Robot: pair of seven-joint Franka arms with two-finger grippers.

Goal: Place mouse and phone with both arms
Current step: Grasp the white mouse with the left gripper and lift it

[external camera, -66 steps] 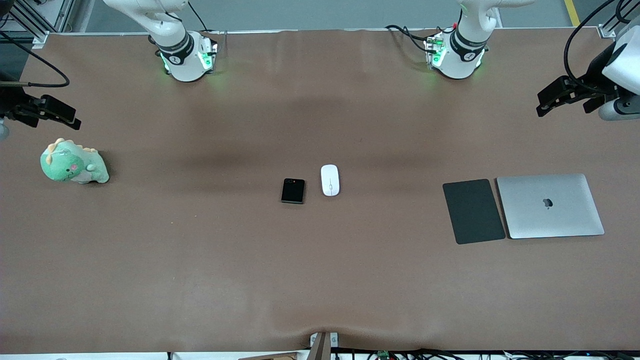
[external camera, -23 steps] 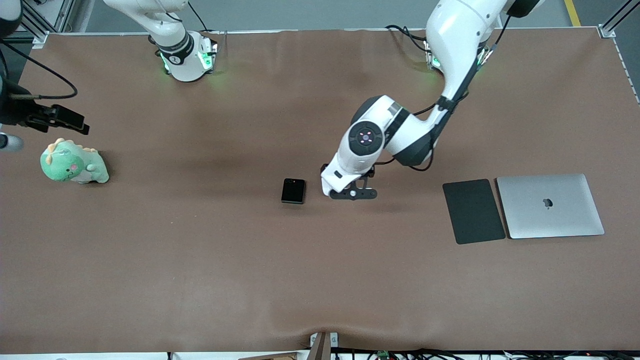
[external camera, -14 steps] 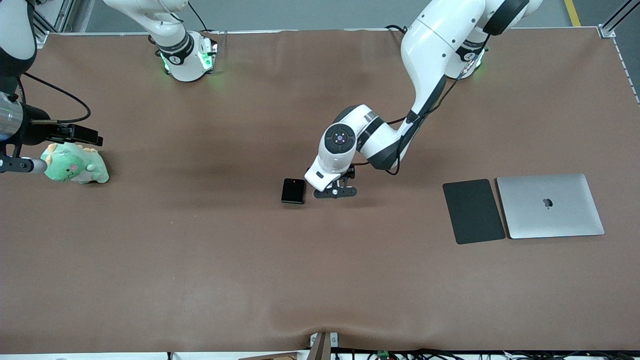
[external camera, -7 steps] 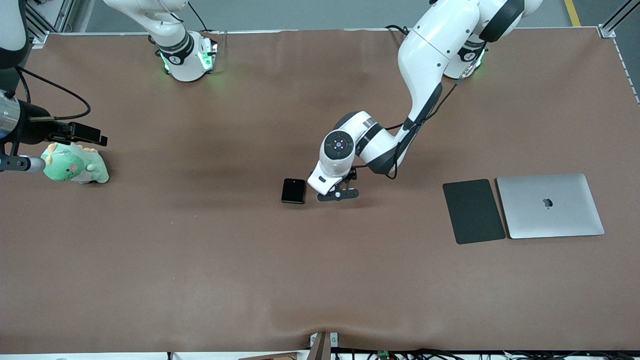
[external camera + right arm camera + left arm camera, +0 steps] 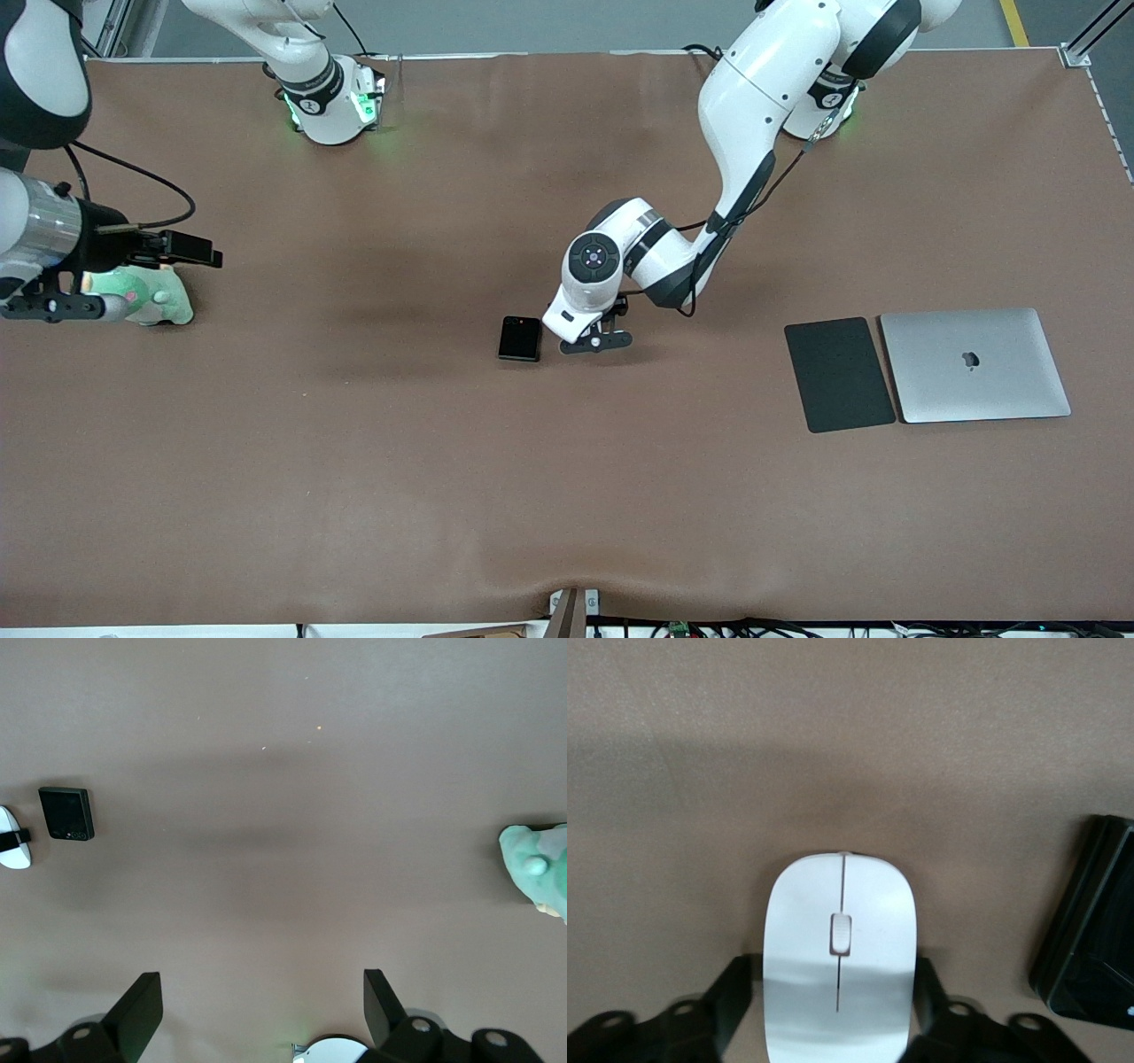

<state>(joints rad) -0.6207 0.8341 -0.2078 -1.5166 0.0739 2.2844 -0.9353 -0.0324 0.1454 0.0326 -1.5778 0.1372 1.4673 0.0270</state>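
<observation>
In the left wrist view the white mouse (image 5: 837, 966) lies on the brown table between the two black fingers of my left gripper (image 5: 833, 997). Both fingers are closing toward its sides. In the front view my left gripper (image 5: 592, 341) is low at the table's middle and its hand hides the mouse. The black folded phone (image 5: 519, 338) lies flat right beside it, toward the right arm's end; the left wrist view shows the phone (image 5: 1090, 966) at its edge. My right gripper (image 5: 53, 307) hangs open over the green plush dinosaur (image 5: 152, 301), with nothing between its fingers (image 5: 137, 1010).
A dark grey pad (image 5: 839, 374) and a closed silver laptop (image 5: 974, 365) lie side by side toward the left arm's end of the table. The right wrist view shows the phone (image 5: 66, 813) and a sliver of the mouse (image 5: 11, 850) at a distance.
My left gripper has dropped onto the mouse and its fingers have started to close toward the mouse's sides. The right arm has drifted over the plush dinosaur, toward the table's middle.
</observation>
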